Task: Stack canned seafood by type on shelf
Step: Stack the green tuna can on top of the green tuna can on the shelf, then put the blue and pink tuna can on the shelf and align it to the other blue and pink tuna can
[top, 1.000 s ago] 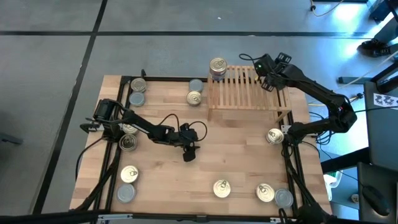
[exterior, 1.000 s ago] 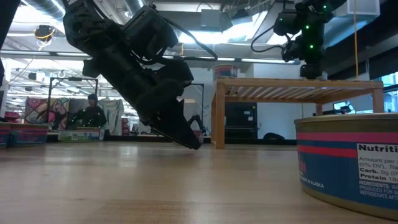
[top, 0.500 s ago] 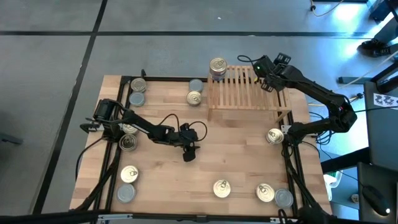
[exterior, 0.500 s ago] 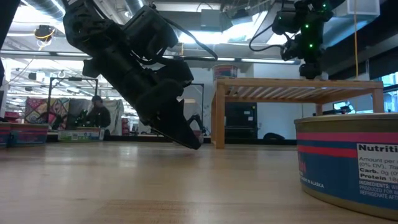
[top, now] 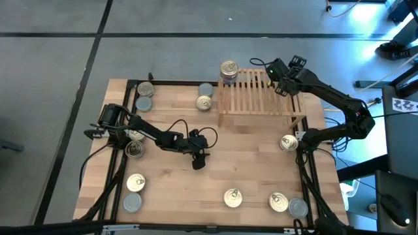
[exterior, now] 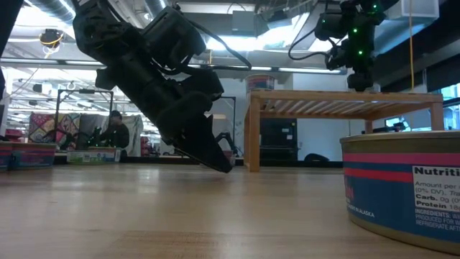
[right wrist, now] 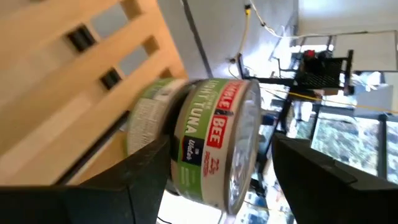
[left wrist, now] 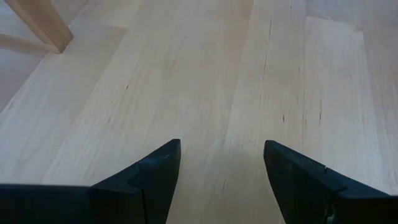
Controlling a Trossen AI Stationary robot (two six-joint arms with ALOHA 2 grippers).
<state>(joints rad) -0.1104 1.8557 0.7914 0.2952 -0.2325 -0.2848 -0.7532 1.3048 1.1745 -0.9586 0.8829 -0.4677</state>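
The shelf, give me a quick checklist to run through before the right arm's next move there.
1. Right tool over the shelf: ok.
2. Right tool open, nothing gripped: ok.
3. Can stack standing at the shelf's far left corner: ok.
4. Stack holds one type only: cannot tell.
5. Left tool open, low over bare table, away from the shelf: ok.
6. Loose cans remaining, such as one by the right arm's base: ok.
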